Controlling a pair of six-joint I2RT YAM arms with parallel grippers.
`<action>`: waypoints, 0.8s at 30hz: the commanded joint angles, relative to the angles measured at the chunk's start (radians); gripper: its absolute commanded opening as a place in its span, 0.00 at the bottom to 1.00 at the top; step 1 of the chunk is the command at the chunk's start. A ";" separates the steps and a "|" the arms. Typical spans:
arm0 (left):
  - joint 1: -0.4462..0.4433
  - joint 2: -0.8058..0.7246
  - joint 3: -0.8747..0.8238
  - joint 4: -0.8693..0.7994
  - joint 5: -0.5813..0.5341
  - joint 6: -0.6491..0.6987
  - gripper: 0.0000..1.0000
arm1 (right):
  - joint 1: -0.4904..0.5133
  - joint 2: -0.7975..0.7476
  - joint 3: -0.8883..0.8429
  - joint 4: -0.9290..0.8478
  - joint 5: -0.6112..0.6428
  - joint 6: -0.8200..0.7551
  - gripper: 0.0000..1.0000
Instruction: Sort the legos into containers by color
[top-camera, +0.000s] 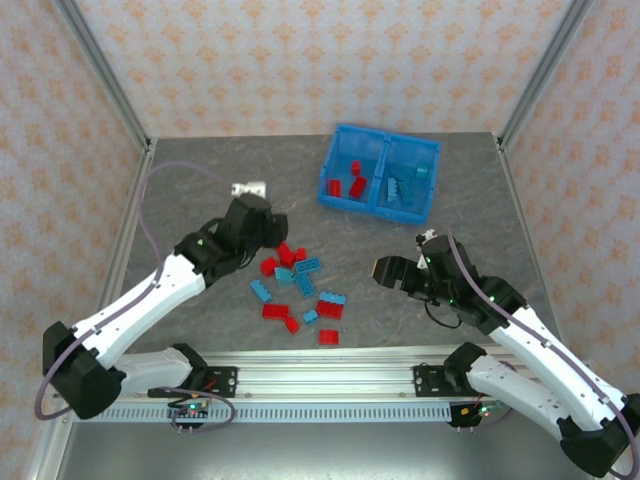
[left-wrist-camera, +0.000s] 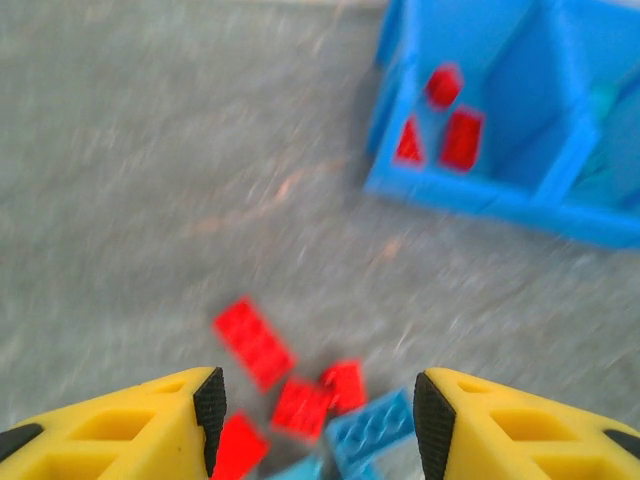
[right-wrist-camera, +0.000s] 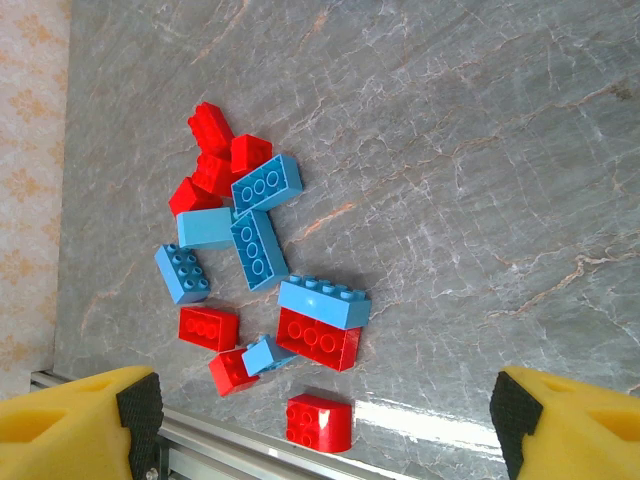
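Left gripper (left-wrist-camera: 315, 420): spread, empty, hovering over legos (top-camera: 297, 285)
Right gripper (right-wrist-camera: 325, 410): spread, empty
Risk: legos crowding — grabbing two colours together

The grey marbled table (top-camera: 380, 320) carries scattered red and blue legos (top-camera: 275, 311) and a blue bin (top-camera: 370, 208).

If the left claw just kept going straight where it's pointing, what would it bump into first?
Most likely the bare table beyond the loose red bricks between the open fingers of the left claw, though the blur makes depth uncertain.
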 joint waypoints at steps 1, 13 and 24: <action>0.006 -0.056 -0.136 -0.116 0.038 -0.143 0.56 | 0.008 0.028 0.000 0.040 -0.010 -0.007 0.87; 0.009 0.021 -0.319 -0.039 0.101 -0.398 0.63 | 0.008 -0.002 -0.021 0.034 -0.016 0.023 0.87; 0.031 0.187 -0.364 0.066 0.109 -0.393 0.54 | 0.007 -0.017 -0.026 0.017 -0.006 0.026 0.87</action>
